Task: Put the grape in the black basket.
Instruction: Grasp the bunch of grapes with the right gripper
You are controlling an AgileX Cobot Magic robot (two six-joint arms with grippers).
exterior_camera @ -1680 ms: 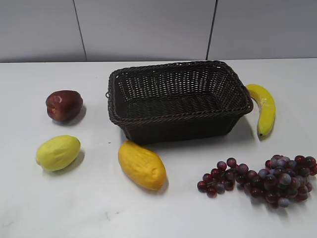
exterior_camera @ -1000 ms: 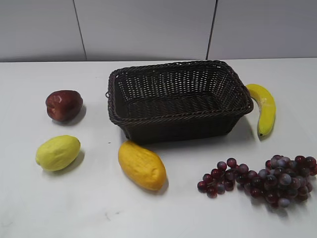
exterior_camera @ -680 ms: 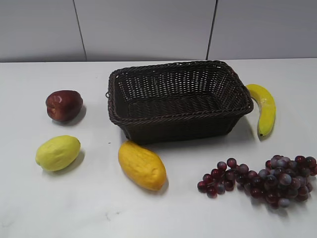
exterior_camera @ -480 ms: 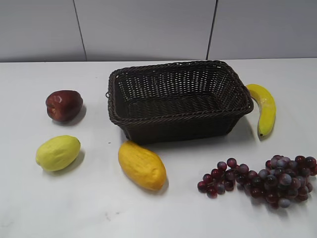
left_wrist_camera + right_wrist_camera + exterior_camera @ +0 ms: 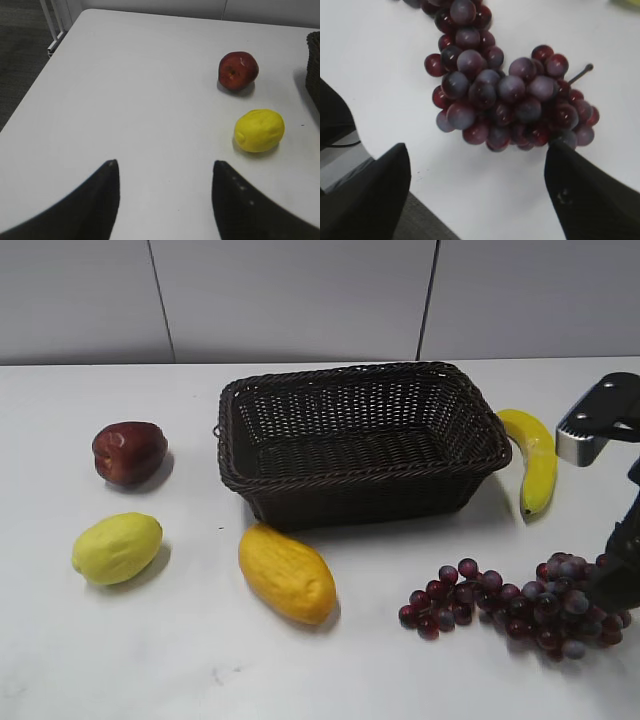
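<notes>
The grape (image 5: pixel 520 605) lies on the white table at the front right, a long bunch of dark red and purple berries; it also fills the top of the right wrist view (image 5: pixel 505 95). The black basket (image 5: pixel 365 475) stands empty in the middle of the table. My right gripper (image 5: pixel 477 150) is open and empty, its fingers just short of the bunch's thick stem end; the arm shows at the right edge of the exterior view (image 5: pixel 610 570). My left gripper (image 5: pixel 165 167) is open and empty over bare table, out of the exterior view.
A banana (image 5: pixel 532 458) lies right of the basket. An orange-yellow mango (image 5: pixel 287 573) lies in front of it. A lemon (image 5: pixel 117 547) and a dark red apple (image 5: pixel 128 452) lie at the left, also in the left wrist view. The table's front edge is near the right gripper.
My right arm has come into the exterior view at the right edge, by the grape's thick end. The fruits and the basket have not moved.
</notes>
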